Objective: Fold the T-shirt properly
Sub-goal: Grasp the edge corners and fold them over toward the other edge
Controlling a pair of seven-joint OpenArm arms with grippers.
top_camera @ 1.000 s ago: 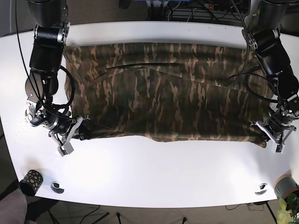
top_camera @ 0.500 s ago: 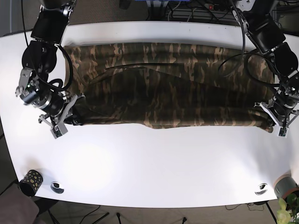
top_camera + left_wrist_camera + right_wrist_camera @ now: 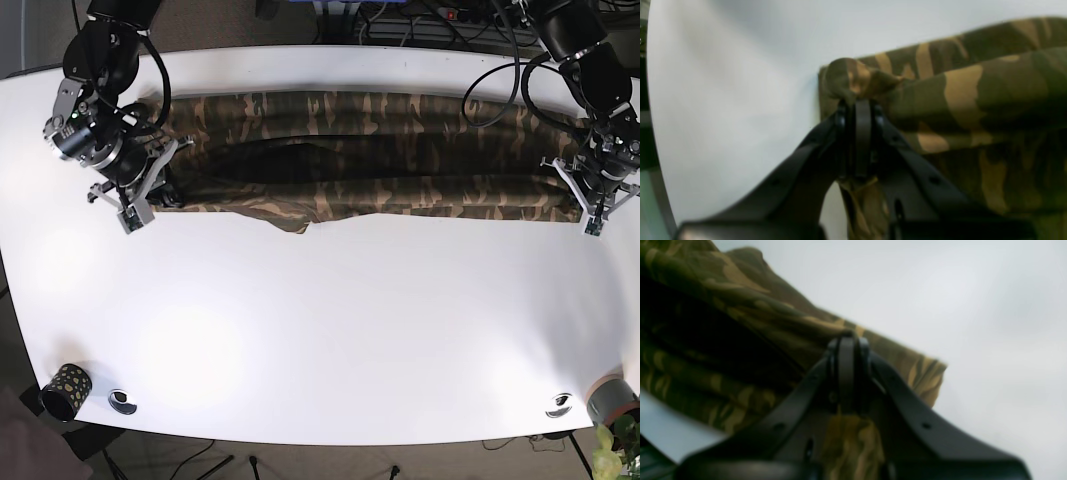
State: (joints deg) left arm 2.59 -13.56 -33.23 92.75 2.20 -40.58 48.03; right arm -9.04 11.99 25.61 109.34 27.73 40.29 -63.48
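Note:
The camouflage T-shirt [image 3: 370,150] lies as a long narrow band across the far half of the white table [image 3: 330,330], its near edge doubled over toward the back. My left gripper [image 3: 590,204] is at the band's right end, shut on a bunched corner of the T-shirt [image 3: 940,93]; the left gripper [image 3: 858,108] has cloth pinched between its black fingers. My right gripper [image 3: 150,200] is at the band's left end, shut on the T-shirt [image 3: 740,323] corner; fabric hangs below the right gripper [image 3: 848,343].
A black dotted cup [image 3: 62,390] stands at the near left corner beside a metal grommet [image 3: 123,401]. Another grommet [image 3: 560,404] and a grey plant pot [image 3: 612,400] are at the near right. Cables run behind the table's far edge.
Both grippers have carried the shirt's near edge away from the front toward the back of the table. The spread shirt has become a much narrower band.

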